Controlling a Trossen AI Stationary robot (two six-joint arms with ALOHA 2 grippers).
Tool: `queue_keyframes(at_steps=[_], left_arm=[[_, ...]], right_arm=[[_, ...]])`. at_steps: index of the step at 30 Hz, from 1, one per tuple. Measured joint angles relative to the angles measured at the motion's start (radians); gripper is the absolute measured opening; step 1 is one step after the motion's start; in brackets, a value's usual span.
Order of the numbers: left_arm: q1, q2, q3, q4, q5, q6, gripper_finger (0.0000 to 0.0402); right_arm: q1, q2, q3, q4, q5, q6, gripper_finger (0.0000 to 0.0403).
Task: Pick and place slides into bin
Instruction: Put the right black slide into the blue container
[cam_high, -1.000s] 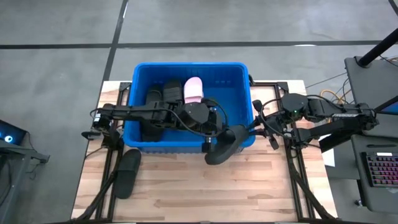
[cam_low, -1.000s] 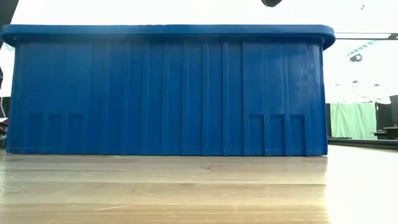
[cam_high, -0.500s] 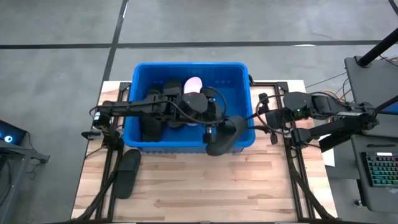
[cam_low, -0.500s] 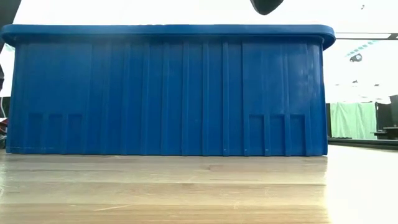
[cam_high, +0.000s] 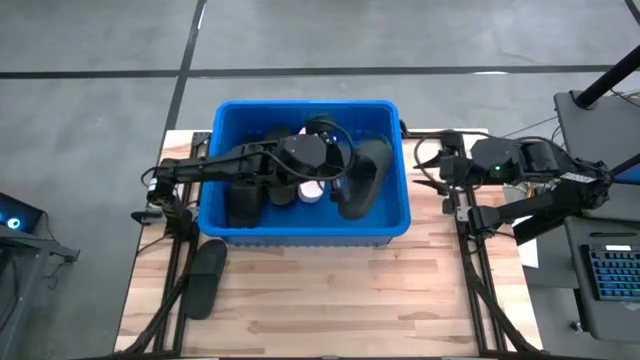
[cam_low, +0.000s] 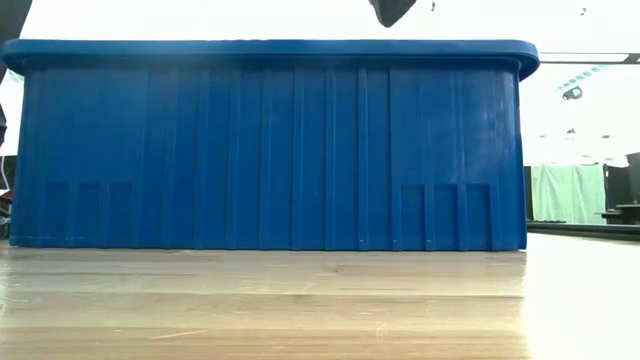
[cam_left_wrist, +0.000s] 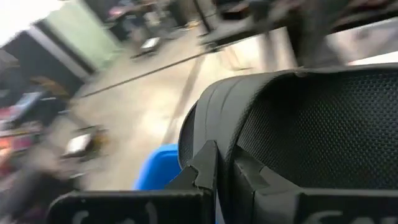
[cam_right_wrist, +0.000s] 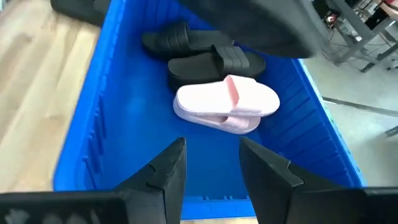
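Item: blue bin (cam_high: 212, 150), rectangular, thick-rimmed, standing at the far middle of the wooden worktop (cam_high: 330, 290); in the low view its ribbed front wall (cam_low: 270, 150) fills most of the frame. Contents: 2 black slides lying side by side seen in the right wrist view (cam_right_wrist: 205, 56); 2 pale pink slides, one on top of the other, on the bin floor just beside those 2, partly covered by the left arm in the high view (cam_high: 312, 191). Item: 1 black slide held in the air (cam_high: 362, 180), over the right half of the bin, inside the rim line, long axis running roughly front to back; its textured strap fills the left wrist view (cam_left_wrist: 311, 124), and its dark tip shows above the bin rim in the low view (cam_low: 392, 10). Left gripper (cam_high: 338, 178): reaching from the left across the bin, clenched on this held slide. Item: 1 black slide on the worktop (cam_high: 205, 278), outside the bin, near its front left corner. Right gripper (cam_right_wrist: 211, 165): beside the bin's right wall, fingers parted, nothing between them, camera looking down into the bin.
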Motion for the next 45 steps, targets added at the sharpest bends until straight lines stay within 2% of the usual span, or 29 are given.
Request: queue_keyframes(at_steps=[3, 9, 15, 28, 39, 45], left_arm=[[0.019, 0.023, -0.003, 0.006, -0.097, 0.026, 0.0], [0.068, 0.093, -0.007, 0.004, -0.169, 0.049, 0.0], [0.092, 0.172, -0.025, 0.001, -0.348, 0.143, 0.0], [0.124, 0.331, -0.038, 0.002, -0.345, 0.321, 0.0], [0.179, 0.38, -0.068, 0.073, -0.325, 0.326, 0.0], [0.196, 0.391, -0.168, 0.147, -0.28, 0.337, 0.0]], right_arm=[[0.001, -0.002, 0.023, -0.017, 0.004, 0.034, 0.0133], [0.001, -0.002, 0.038, -0.016, 0.004, 0.063, 0.0125], [0.001, -0.001, 0.032, -0.019, 0.004, 0.074, 0.0124], [0.001, -0.002, 0.029, -0.024, 0.003, 0.074, 0.0113], [0.001, -0.002, 0.028, -0.09, 0.003, 0.116, 0.0108], [0.001, -0.002, 0.028, -0.098, 0.003, 0.119, 0.0101]])
